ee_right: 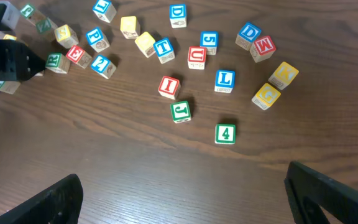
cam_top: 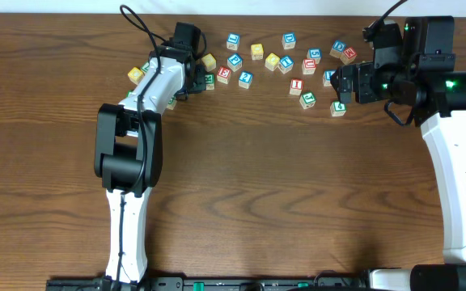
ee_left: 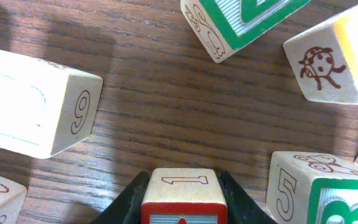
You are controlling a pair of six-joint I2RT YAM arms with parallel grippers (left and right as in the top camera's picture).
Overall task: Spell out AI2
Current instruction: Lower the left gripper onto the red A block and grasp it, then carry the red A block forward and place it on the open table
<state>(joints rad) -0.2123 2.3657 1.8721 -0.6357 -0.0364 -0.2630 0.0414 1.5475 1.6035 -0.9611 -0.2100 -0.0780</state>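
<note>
My left gripper point(cam_top: 189, 79) sits in the far-left cluster of blocks. In the left wrist view it point(ee_left: 180, 177) is shut on a red-edged block point(ee_left: 180, 198) with a "1" on its side; its top letter is cut off. My right gripper point(cam_top: 340, 82) is open and empty above the right cluster, its fingers wide apart in the right wrist view point(ee_right: 188, 196). A red I block point(ee_right: 169, 86) lies mid-table and also shows in the overhead view point(cam_top: 296, 85). A blue 2 block point(ee_right: 101, 63) lies to the left and also shows overhead point(cam_top: 245, 78).
A green J block point(ee_right: 180, 111), a green 4 block point(ee_right: 225, 133), a blue L point(ee_right: 225, 79), a red U point(ee_right: 196, 57) and several more blocks are scattered along the far side. Blocks marked 9 point(ee_left: 48, 109) and 5 point(ee_left: 316, 193) crowd the left gripper.
</note>
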